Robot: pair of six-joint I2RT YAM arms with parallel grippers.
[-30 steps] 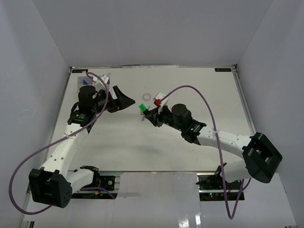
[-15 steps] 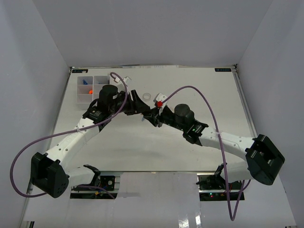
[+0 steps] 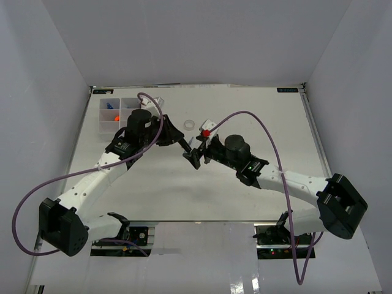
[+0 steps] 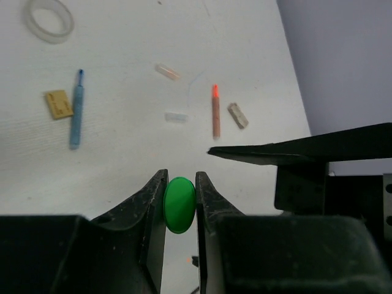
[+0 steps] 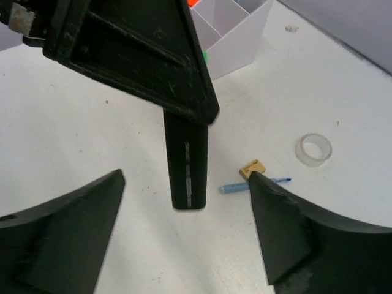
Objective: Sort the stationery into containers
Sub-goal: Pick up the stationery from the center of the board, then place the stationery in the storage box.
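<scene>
While the left fingers (image 4: 152, 205) pinch a smooth oval green highlighter cap (image 4: 180, 205), the matte-black right fingers (image 5: 278, 233) gape apart.

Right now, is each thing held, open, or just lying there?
left gripper, shut on the green-capped highlighter
green-capped highlighter, held
right gripper, open and empty
tape ring, lying flat, loose
blue pen, lying loose
brass clip, lying beside the blue pen
orange-capped highlighter, lying loose
organiser tray, upright, some items inside
</scene>
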